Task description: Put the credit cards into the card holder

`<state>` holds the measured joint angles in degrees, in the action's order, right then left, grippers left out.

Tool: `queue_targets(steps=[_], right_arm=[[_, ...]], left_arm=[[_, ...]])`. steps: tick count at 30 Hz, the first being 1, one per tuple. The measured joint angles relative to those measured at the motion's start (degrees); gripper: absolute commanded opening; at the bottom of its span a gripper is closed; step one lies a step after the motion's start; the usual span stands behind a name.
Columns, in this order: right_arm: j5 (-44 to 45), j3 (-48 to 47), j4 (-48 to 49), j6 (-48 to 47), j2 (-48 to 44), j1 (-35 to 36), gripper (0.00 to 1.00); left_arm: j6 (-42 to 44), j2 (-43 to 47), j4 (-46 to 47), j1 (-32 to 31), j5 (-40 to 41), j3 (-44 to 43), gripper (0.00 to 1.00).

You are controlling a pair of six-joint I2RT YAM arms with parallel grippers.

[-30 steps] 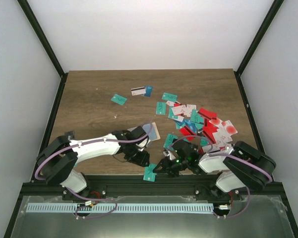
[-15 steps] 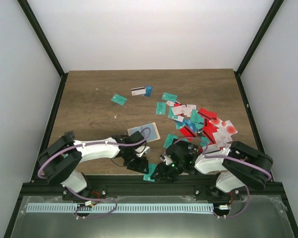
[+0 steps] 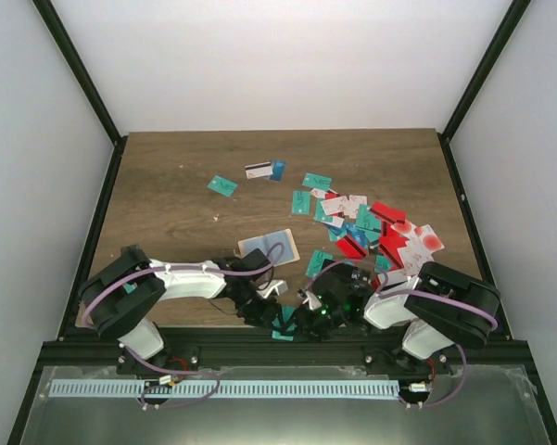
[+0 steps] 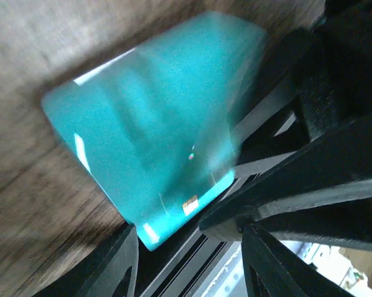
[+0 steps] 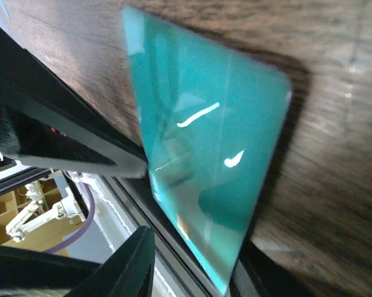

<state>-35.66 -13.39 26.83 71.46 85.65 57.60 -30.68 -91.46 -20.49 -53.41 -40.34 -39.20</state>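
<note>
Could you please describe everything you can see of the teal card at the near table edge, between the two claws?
The teal card is a thin, glossy plastic rectangle with rounded corners and faint print. It sits at the near edge of the wooden table, one end jutting past it. The left claw and right claw crowd it from either side. Whether either grips it is unclear.

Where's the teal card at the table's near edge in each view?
Top external: teal card bottom centre, on the near edge of the wooden table.
Left wrist: teal card fills the centre.
Right wrist: teal card centre, slanted.
Shared landmark: wood grain ending at the dark near edge beside the card.
</note>
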Motion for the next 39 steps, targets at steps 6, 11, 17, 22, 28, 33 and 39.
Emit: queue_targets(steps=[6,11,17,22,28,33,39], right_arm=[[2.0,0.9,4.6,-0.2,1.9,0.5,0.15],[3.5,0.7,4.5,0.9,1.4,0.7,0.01],[6.1,1.2,-6.1,1.5,-9.4,-0.2,0.01],[9.2,-0.3,-20.7,-2.2,-20.7,-4.1,0.01],[10.1,-8.5,-36.4,-9.4,-28.7,-10.8,0.01],[8.0,-14.2,-41.7,-14.8,-30.1,-15.8,0.01],[3.5,-18.8,-44.8,-19.6,-30.4,-20.8,0.01]], left_arm=[[-0.2,-2.1,2.1,-1.1,-3.3,2.5,0.47],[-0.2,-2.4,1.4,-1.9,-2.8,2.5,0.47],[0.7,2.9,-5.0,0.1,3.0,-0.1,0.48],[2.1,11.5,-12.1,5.1,9.4,-7.9,0.5],[5.2,17.6,-17.8,10.6,16.0,-17.3,0.59],[7.8,18.4,-21.1,15.2,19.8,-21.9,0.92],[6.1,20.8,-23.1,20.0,25.7,-22.7,1.0]])
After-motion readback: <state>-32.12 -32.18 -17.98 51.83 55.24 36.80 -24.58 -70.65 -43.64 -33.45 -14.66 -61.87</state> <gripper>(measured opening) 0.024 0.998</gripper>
